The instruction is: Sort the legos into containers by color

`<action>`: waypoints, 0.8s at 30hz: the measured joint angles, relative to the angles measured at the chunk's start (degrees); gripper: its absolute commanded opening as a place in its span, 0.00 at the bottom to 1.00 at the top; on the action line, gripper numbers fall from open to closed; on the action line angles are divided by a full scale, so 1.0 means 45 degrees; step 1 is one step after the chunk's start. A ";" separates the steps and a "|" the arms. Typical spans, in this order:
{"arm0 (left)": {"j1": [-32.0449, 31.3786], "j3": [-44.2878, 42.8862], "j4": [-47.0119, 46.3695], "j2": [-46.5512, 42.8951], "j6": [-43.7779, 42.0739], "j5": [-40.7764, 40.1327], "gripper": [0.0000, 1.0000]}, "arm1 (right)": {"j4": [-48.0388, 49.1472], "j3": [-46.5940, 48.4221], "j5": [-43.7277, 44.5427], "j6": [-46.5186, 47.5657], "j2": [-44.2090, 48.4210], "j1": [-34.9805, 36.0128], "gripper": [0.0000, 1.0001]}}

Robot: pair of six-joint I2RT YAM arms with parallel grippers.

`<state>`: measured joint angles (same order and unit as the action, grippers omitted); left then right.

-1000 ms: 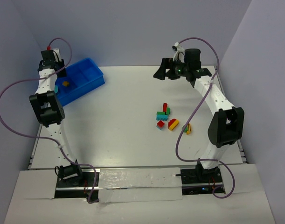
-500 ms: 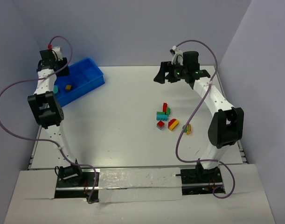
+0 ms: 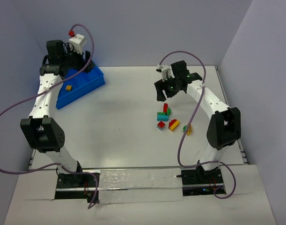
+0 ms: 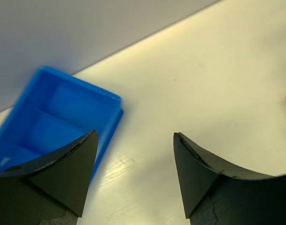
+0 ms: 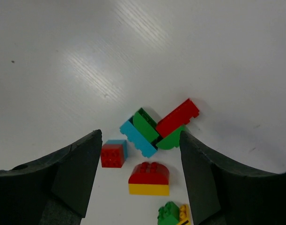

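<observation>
- While both arms reach out over the white counter (image 3: 124,103), the left claw (image 3: 83,65) hangs at the far left, by the back end of the blue bin (image 3: 93,80).
- Its wrist view shows two dark fingers spread wide with nothing between them. The bin lies below and to their left, and its inner dividers form compartments.
- One yellow brick (image 3: 68,87) lies inside the bin, toward its near-left end.
- The right claw (image 5: 140,132) hangs in the air over the far edge of a cluster of loose bricks. Its fingers are also spread and grip nothing.
- That cluster sits on the right half of the counter, well apart from the bin.
- Seen from the right wrist, a long red brick (image 5: 178,118) lies on a diagonal.
- Its lower end touches a green brick (image 5: 145,124) and a rounded green piece (image 5: 172,139).
- A teal brick (image 5: 135,138) lies pressed along the green brick's other side.
- A red cube (image 5: 112,155) sits just beside the teal brick, with a small teal piece (image 5: 118,142) touching its back.
- A domed red-over-yellow brick (image 5: 149,179) rests near these, apart from them.
- At the bottom edge of that view, a small green brick (image 5: 168,213) touches a yellow-and-black striped brick (image 5: 183,212), both partly cut off.
</observation>
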<state>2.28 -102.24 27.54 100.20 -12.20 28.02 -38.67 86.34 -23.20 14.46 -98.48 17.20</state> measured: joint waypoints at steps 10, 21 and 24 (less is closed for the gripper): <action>-0.1403 0.2783 -0.0269 -0.0816 0.0032 -0.0882 0.75 | -0.1151 0.0002 0.2074 -0.1661 -0.1473 0.0004 0.64; -0.1403 0.2783 -0.0385 -0.0938 0.0123 -0.1873 0.75 | -0.1123 0.0530 0.3133 -0.3816 -0.3059 -0.0142 0.59; -0.1403 0.2783 -0.0380 -0.0981 0.0119 -0.2035 0.75 | -0.1141 0.0761 0.3390 -0.4200 -0.3504 -0.0250 0.55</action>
<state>-4.03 -89.71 25.82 95.79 -11.66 18.86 -43.81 89.76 -7.95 -4.44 -114.25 16.07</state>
